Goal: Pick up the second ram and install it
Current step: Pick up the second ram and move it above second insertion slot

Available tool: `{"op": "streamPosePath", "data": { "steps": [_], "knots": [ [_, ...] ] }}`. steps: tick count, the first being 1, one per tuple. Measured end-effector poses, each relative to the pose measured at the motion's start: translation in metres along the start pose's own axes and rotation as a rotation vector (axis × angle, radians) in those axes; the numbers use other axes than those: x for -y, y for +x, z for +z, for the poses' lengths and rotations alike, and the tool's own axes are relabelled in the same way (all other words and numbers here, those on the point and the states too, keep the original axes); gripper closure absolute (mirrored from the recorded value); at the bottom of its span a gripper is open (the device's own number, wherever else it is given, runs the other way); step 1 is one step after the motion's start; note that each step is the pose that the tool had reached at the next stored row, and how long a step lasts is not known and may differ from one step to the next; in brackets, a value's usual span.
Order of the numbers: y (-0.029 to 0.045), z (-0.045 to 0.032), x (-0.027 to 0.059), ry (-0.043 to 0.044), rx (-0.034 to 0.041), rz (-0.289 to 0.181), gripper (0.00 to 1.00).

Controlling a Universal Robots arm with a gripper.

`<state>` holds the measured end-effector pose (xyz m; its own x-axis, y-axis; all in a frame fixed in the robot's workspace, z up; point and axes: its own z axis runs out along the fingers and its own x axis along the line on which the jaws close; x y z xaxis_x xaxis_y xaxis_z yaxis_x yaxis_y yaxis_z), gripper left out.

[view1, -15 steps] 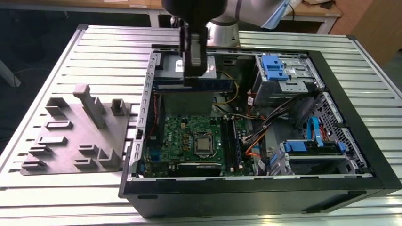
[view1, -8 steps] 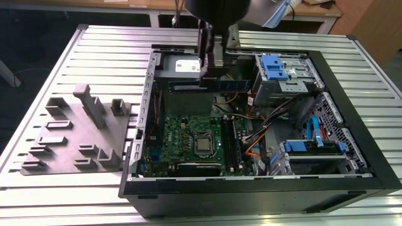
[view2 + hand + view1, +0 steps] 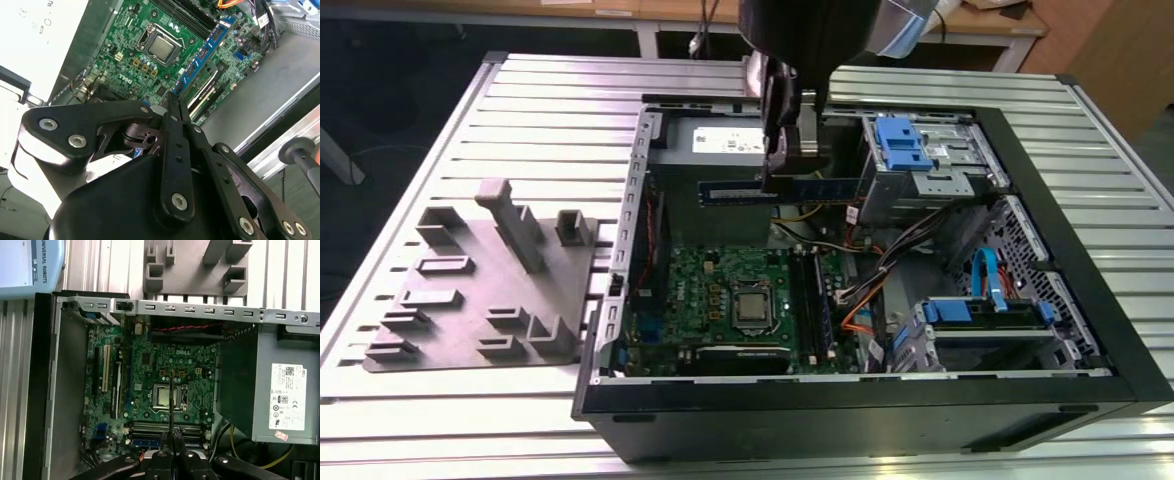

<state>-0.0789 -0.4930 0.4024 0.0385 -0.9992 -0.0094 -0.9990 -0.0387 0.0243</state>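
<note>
— Where is our second ram (image 3: 736, 192), the thin blue-green circuit strip?
— We have the black metal gripper (image 3: 786, 172) clenched on it, level, above the green motherboard (image 3: 707, 290), clear of the black case (image 3: 854, 415) walls

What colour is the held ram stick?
The second ram is dark blue with black chips; best in second wrist view.

A white label (image 3: 286, 396) of fine print and symbols sits on the grey power supply (image 3: 240, 385); white lettering, probably a maker's mark, crosses the motherboard (image 3: 150, 365).
</note>
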Motion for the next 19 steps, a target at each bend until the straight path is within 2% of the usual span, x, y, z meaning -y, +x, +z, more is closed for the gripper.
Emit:
{"op": "streamPosePath", "data": {
  "steps": [6,15,17,19],
  "knots": [
    [0.0,0.0018,0.0002,-0.0004,0.0004,0.003,0.91],
    [-0.0025,0.014,0.0015,-0.0299,0.0018,0.034,0.91],
    [-0.0047,0.0174,0.0025,-0.0341,0.0022,0.038,0.91],
    [-0.0068,0.0196,0.0038,-0.0346,0.0022,0.04,0.91]
  ]
}}
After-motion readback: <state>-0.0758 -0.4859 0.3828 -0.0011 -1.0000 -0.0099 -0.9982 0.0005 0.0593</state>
